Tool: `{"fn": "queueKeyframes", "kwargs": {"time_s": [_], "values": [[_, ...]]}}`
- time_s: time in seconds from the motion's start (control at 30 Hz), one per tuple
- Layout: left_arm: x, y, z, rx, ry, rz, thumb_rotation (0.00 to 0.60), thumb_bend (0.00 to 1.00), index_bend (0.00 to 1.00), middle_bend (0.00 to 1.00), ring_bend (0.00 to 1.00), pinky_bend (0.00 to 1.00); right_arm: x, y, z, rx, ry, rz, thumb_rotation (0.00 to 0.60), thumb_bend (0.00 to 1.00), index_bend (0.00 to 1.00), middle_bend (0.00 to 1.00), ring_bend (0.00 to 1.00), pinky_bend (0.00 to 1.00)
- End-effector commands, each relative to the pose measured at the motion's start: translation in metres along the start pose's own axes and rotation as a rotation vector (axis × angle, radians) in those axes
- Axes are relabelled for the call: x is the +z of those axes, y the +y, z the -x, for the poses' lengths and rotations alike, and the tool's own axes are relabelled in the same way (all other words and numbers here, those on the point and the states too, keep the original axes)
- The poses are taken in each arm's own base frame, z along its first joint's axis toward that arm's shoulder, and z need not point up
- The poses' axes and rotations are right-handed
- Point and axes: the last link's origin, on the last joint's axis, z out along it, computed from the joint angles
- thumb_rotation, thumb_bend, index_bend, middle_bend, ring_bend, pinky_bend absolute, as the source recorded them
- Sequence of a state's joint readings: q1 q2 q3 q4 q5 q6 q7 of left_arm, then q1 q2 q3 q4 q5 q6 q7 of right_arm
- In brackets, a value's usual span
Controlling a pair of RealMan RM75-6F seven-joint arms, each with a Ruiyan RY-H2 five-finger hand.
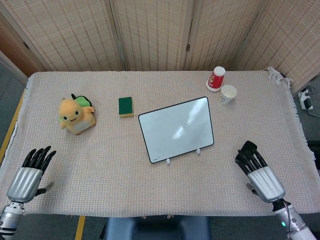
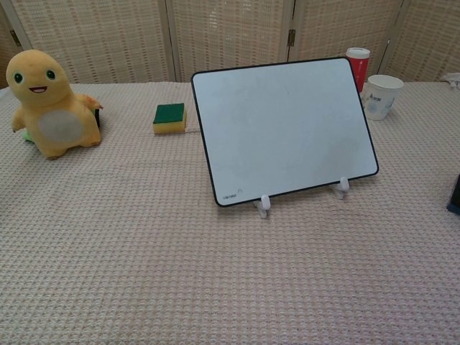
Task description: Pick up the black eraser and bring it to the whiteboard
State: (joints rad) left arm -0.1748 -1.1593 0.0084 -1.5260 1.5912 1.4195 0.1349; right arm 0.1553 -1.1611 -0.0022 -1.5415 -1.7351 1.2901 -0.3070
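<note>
The black eraser [image 1: 248, 145] lies flat on the cloth to the right of the whiteboard [image 1: 176, 129], and its near half is hidden under my right hand's fingertips. My right hand [image 1: 259, 172] reaches over it palm down with fingers stretched out and holds nothing; whether they touch it I cannot tell. Near the table's front left corner my left hand [image 1: 29, 173] is open with nothing in it. In the chest view the whiteboard [image 2: 284, 126] leans on its white feet, only a sliver of the eraser [image 2: 455, 195] shows at the right edge, and neither hand appears.
A yellow plush toy [image 1: 75, 115] sits at the left. A green and yellow sponge [image 1: 125, 106] lies behind the board's left side. A red cup [image 1: 216, 78] and a white paper cup [image 1: 228, 94] stand at the back right. Folding screens close off the back.
</note>
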Motion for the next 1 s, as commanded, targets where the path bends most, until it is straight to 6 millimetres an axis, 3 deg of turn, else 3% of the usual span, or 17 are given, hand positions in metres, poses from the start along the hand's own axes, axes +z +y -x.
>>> {"fn": "queueKeyframes", "kwargs": {"time_s": [0.03, 0.23, 0.5, 1.0], "values": [[0.006, -0.003, 0.003, 0.006, -0.016, -0.020, 0.600, 0.23, 0.00, 0.00, 0.00, 0.00, 0.021, 0.018, -0.015, -0.080, -0.053, 0.002, 0.600, 0.25, 0.21, 0.00, 0.00, 0.00], [0.019, -0.009, 0.006, -0.004, -0.042, -0.059, 0.600, 0.23, 0.00, 0.00, 0.00, 0.00, 0.032, 0.042, -0.021, -0.176, -0.110, 0.050, 0.600, 0.25, 0.21, 0.00, 0.00, 0.00], [0.033, -0.016, 0.012, -0.017, -0.076, -0.088, 0.600, 0.23, 0.00, 0.00, 0.00, 0.00, 0.050, 0.068, -0.007, -0.260, -0.169, 0.076, 0.600, 0.25, 0.21, 0.00, 0.00, 0.00], [0.050, -0.025, 0.021, -0.026, -0.118, -0.114, 0.600, 0.23, 0.00, 0.00, 0.00, 0.00, 0.085, 0.069, 0.020, -0.290, -0.243, 0.045, 0.600, 0.25, 0.27, 0.00, 0.00, 0.00]]}}
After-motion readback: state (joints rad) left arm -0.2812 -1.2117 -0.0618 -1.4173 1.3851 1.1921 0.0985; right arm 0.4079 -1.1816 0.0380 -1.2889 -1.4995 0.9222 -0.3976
